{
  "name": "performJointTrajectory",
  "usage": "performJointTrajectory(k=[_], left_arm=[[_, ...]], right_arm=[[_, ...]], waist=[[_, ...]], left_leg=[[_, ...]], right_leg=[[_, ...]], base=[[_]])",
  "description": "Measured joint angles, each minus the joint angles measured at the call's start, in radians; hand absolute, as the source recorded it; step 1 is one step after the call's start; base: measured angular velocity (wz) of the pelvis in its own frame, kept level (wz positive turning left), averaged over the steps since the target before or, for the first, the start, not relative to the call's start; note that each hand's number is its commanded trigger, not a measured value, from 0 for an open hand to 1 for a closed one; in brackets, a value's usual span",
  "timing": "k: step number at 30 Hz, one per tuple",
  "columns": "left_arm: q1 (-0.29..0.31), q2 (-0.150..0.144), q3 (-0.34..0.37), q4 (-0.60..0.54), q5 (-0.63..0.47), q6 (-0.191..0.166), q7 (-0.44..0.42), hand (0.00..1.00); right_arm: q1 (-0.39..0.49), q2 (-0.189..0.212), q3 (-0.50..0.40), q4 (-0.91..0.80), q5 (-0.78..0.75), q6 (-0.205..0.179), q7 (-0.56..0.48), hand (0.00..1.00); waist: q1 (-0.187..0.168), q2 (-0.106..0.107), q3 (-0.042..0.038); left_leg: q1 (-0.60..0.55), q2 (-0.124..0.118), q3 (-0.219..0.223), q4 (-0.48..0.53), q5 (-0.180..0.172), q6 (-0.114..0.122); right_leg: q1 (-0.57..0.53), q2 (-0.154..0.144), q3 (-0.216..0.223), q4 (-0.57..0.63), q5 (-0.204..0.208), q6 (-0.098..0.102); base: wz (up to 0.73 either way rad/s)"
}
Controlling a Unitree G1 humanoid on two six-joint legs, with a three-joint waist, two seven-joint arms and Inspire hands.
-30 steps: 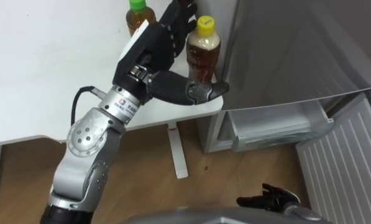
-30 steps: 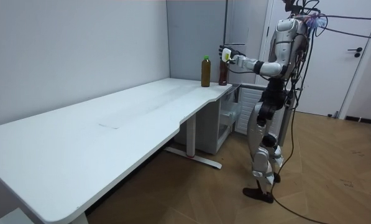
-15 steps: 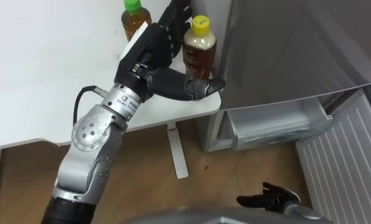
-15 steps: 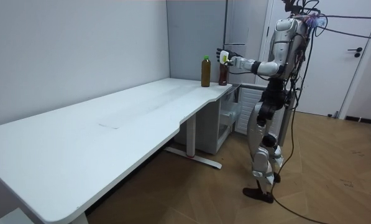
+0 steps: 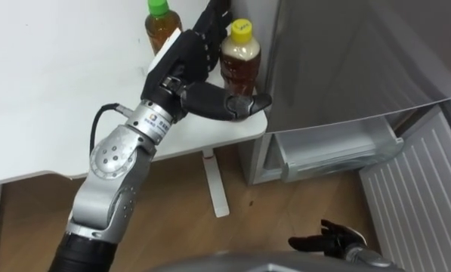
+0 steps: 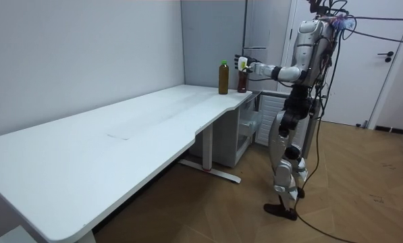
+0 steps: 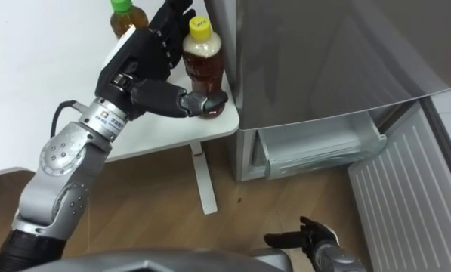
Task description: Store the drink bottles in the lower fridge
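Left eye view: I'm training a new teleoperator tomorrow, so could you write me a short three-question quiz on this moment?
1. Fill in: the green-capped bottle stands on the white ____.
2. Which does the left hand reach around? A) green-capped bottle B) yellow-capped bottle C) fridge drawer
3. True or false: the lower fridge door is shut.

Key: 1 desk. 2 B, with the thumb in front and the fingers behind. 3 False; it stands open.
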Motion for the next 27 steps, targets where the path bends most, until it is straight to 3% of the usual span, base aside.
performJointTrajectory(k=[9, 19, 20, 21, 22, 23, 24, 27], left_arm=[[-0.071, 0.011, -0.003, 0.056, 0.001, 0.0, -0.001, 0.0], [-0.076, 0.011, -0.011, 0.149, 0.011, 0.021, 0.002, 0.0], [-0.076, 0.011, -0.012, 0.157, 0.011, 0.026, 0.001, 0.05], [-0.076, 0.011, -0.012, 0.161, 0.01, 0.031, 0.001, 0.33], [-0.076, 0.011, -0.012, 0.162, 0.01, 0.033, 0.0, 0.33], [-0.076, 0.011, -0.012, 0.163, 0.01, 0.036, 0.0, 0.95], [-0.076, 0.01, -0.012, 0.163, 0.011, 0.041, 0.0, 1.0], [-0.076, 0.009, -0.012, 0.164, 0.011, 0.046, 0.001, 1.0]], right_arm=[[-0.001, -0.003, 0.0, -0.006, 0.0, 0.001, 0.006, 0.0], [0.0, -0.003, 0.0, -0.01, 0.001, 0.013, 0.005, 0.0], [0.0, -0.003, 0.0, -0.01, 0.002, 0.013, 0.005, 0.0], [0.0, -0.003, -0.001, -0.01, 0.002, 0.013, 0.005, 0.0], [0.001, -0.003, -0.001, -0.01, 0.002, 0.013, 0.005, 0.0], [0.002, -0.003, -0.001, -0.01, 0.002, 0.013, 0.004, 0.0], [0.002, -0.004, -0.001, -0.01, 0.002, 0.013, 0.004, 0.0], [0.002, -0.004, -0.001, -0.01, 0.002, 0.014, 0.001, 0.0]], waist=[[-0.011, 0.002, 0.0008], [-0.012, 0.012, -0.0031], [-0.012, 0.013, -0.0034], [-0.012, 0.014, -0.0033], [-0.012, 0.015, -0.0033], [-0.012, 0.014, -0.0032], [-0.013, 0.015, -0.0035], [-0.014, 0.015, -0.0037]], left_leg=[[0.002, 0.001, 0.014, -0.005, 0.0, 0.0], [0.004, 0.002, 0.017, -0.001, 0.0, 0.0], [0.003, 0.003, 0.017, -0.001, 0.0, 0.0], [0.003, 0.003, 0.017, -0.002, 0.0, 0.0], [0.003, 0.003, 0.017, -0.002, 0.0, 0.0], [0.004, 0.003, 0.017, -0.004, 0.0, 0.0], [0.004, 0.003, 0.018, -0.005, 0.0, 0.0], [0.004, 0.003, 0.018, -0.008, 0.0, 0.0]], right_leg=[[-0.001, 0.001, 0.012, 0.001, 0.001, 0.001], [-0.006, 0.001, 0.018, 0.001, 0.001, 0.001], [-0.006, 0.002, 0.018, 0.002, 0.001, 0.0], [-0.006, 0.002, 0.018, 0.002, 0.001, 0.0], [-0.007, 0.003, 0.018, 0.002, 0.002, 0.0], [-0.008, 0.003, 0.018, 0.002, 0.002, 0.0], [-0.009, 0.003, 0.019, 0.002, 0.002, 0.0], [-0.012, 0.003, 0.02, 0.002, 0.002, 0.0]], base=[[-0.05], [0.0], [0.0], [0.0], [0.0], [0.0], [0.0], [0.0]])
